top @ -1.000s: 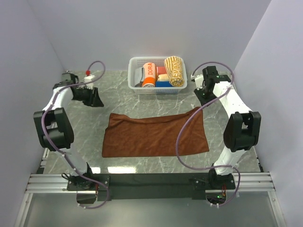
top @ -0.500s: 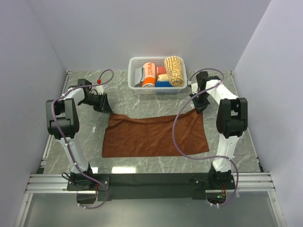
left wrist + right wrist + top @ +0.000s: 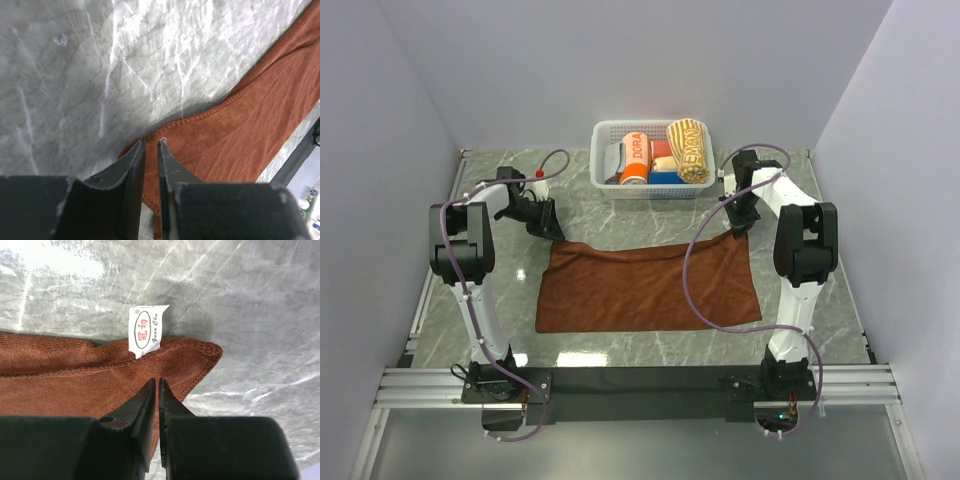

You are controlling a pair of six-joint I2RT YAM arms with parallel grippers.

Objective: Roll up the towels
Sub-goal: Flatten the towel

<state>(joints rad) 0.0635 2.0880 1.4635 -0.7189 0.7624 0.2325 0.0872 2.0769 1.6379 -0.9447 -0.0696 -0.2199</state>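
Note:
The rust-brown towel [image 3: 650,285] lies spread flat on the marble table. My left gripper [image 3: 548,222] is at its far left corner. In the left wrist view the jaws [image 3: 151,141] are nearly shut, a thin gap between them, tips on the towel's corner [image 3: 240,130]. My right gripper [image 3: 738,218] is at the far right corner. Its jaws [image 3: 157,380] are shut, just above the towel [image 3: 75,375], near a white label [image 3: 146,330]. The cream-yellow striped towel [image 3: 688,150] lies rolled in the basket.
A white basket [image 3: 600,130] stands at the far middle of the table. It holds the orange DORA roll [image 3: 636,158] and small coloured rolls. Grey walls close in the table on the left, right and back.
Both arms have folded in from the table's sides. Each gripper has come to a far corner of the brown towel. The towel's far right corner has settled a little.

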